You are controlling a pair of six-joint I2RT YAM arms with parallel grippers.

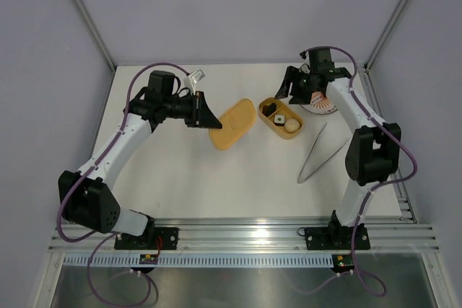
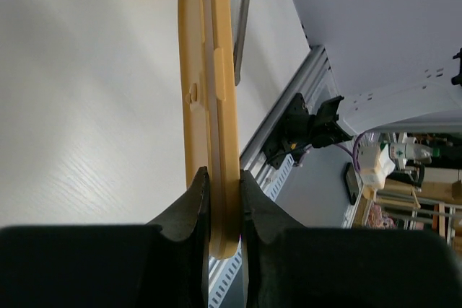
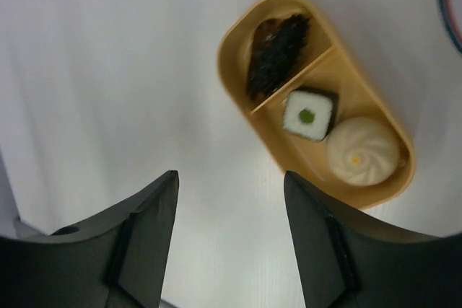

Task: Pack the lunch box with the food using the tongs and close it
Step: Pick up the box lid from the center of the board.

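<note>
the left tool (image 2: pixel 224 178) is pressed together on the rim of the lunch box's flat oval lid (image 2: pixel 209 91), pinching it at the end toward 9 o'clock in the top view; whether the lid's far end rests on the desk (image 1: pixel 180 171) i cannot tell. the right tool (image 3: pixel 229 178) is spread and holds nothing, hanging over the desk just beside the open lunch box (image 3: pixel 354 81). in the box, a dark brown piece (image 3: pixel 278 52) fills the small compartment, and a white cube with a green dot (image 3: pixel 309 115) sits touching a round white bun (image 3: pixel 361 151) in the larger one. from above, the lid lies at 9 o'clock of the box, close to it. the tongs (image 1: pixel 314 153) lie flat on the desk at 5 o'clock of the box, apart from both tools. the patterned plate (image 1: pixel 321 102) sits at 2 o'clock, partly under the right arm.
</note>
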